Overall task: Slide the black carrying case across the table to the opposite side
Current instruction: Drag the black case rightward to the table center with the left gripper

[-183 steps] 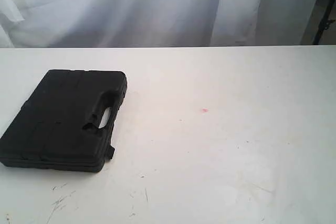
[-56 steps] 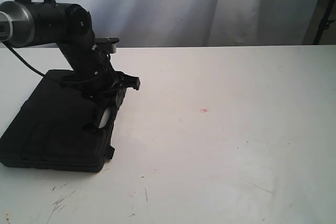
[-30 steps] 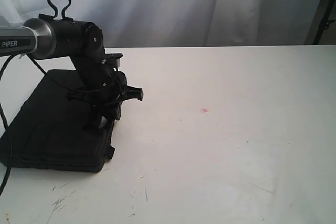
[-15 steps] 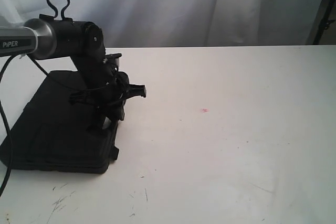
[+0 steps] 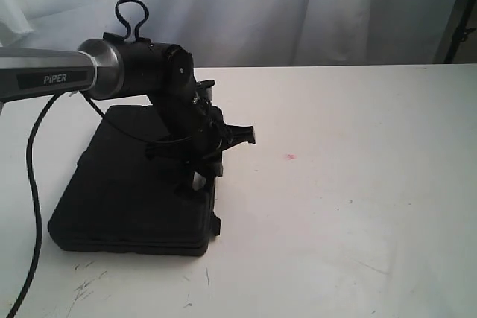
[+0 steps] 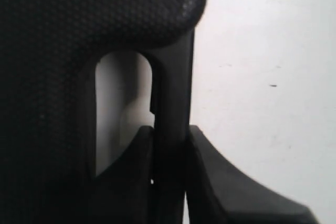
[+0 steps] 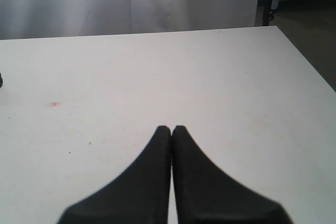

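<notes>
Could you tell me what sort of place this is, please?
Probably an indoor robot test bench: a scuffed white table, a white cloth backdrop behind it, and the left gripper clamped on the handle of the black carrying case.

Setting: robot test cell or lab. Evidence: bare scuffed white bench [image 5: 358, 206]; white drape backdrop [image 5: 246, 13] hung behind the left tool [image 5: 197, 178]; cabled arm [image 5: 56, 78] marked PIPER.

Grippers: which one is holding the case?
The left gripper: it is shut on the handle of the black carrying case. The right gripper is shut on nothing, over the table.
</notes>
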